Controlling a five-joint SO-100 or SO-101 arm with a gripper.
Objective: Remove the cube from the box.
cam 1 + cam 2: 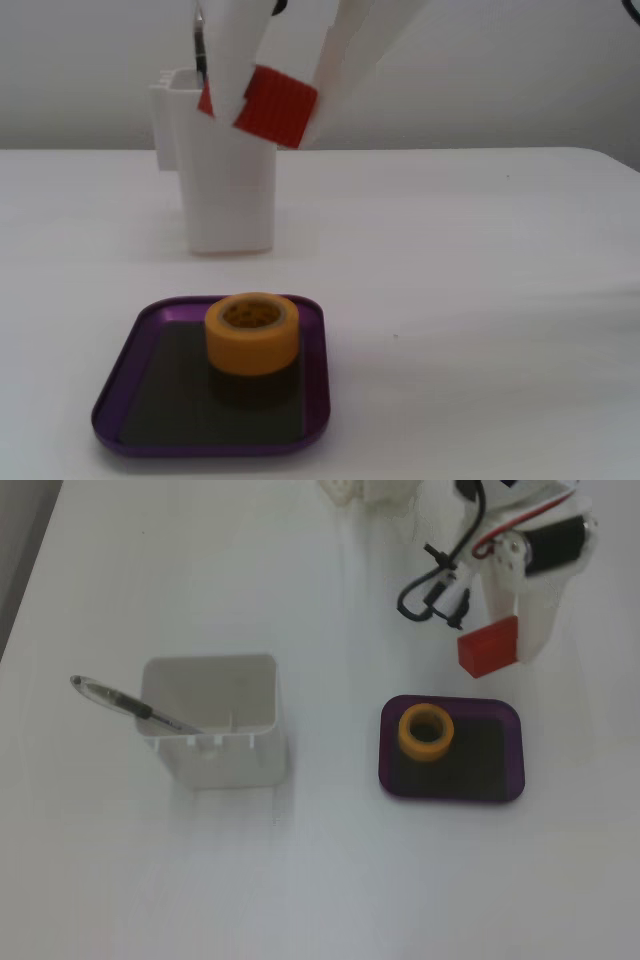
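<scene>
Spreading under everything, the white desk (300, 880) carries the few things in play, well apart from one another, which leaves the arm free room to lift and swing. Above it the white arm (540, 550) reaches in from the upper right of the top-down fixed view, and its tool (268, 112) is clamped on the cube (274, 105), one white finger (228, 75) pressing each side so the block hangs in the air rather than resting on anything. A tall white container (215, 730) stands off to the left in that top-down view with a pen (130, 708) leaning over its rim; from the low fixed view it sits behind the held block, which only looks close to it because of the angle. The box (388, 770), a shallow purple tray with rounded corners and a dark floor, lies flat below the raised tool and now holds only the yellow tape roll (427, 732), which sits on its side of the floor near one edge. The cube (488, 645) is clear of the tray's rim and above the bare desk just beyond it, so I judge the lifting part done and a set-down left. It is bright red, blocky, a little longer than wide, with fine ribbing across its faces, and it is tilted slightly in the grip.
</scene>
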